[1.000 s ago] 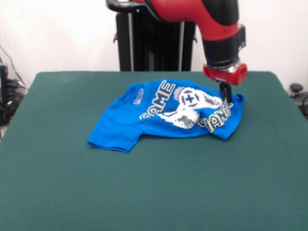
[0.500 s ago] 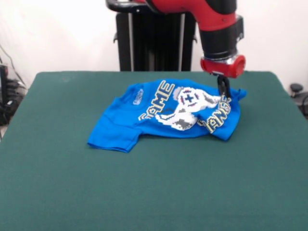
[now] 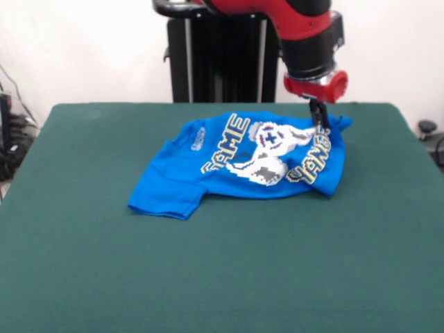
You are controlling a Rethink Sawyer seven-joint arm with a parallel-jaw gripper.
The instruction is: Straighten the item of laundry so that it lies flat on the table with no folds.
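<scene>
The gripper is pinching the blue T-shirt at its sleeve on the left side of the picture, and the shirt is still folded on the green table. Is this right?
Not quite. The front view shows the gripper pinching the blue T-shirt at its right-hand edge, not the left sleeve. The rest holds: the shirt lies folded on the green table.

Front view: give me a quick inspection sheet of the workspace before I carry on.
Surface: green table, bare around the shirt.
Job's things: blue shirt rumpled, print creased, one sleeve out toward the near left of the picture; far right corner raised off the table.
Clutter: nothing seen.
Gripper: gripper shut on the shirt's far right corner.
Cables: cables off the table's left edge.
Surroundings: black pedestal, white wall, dark object at the right edge.
</scene>
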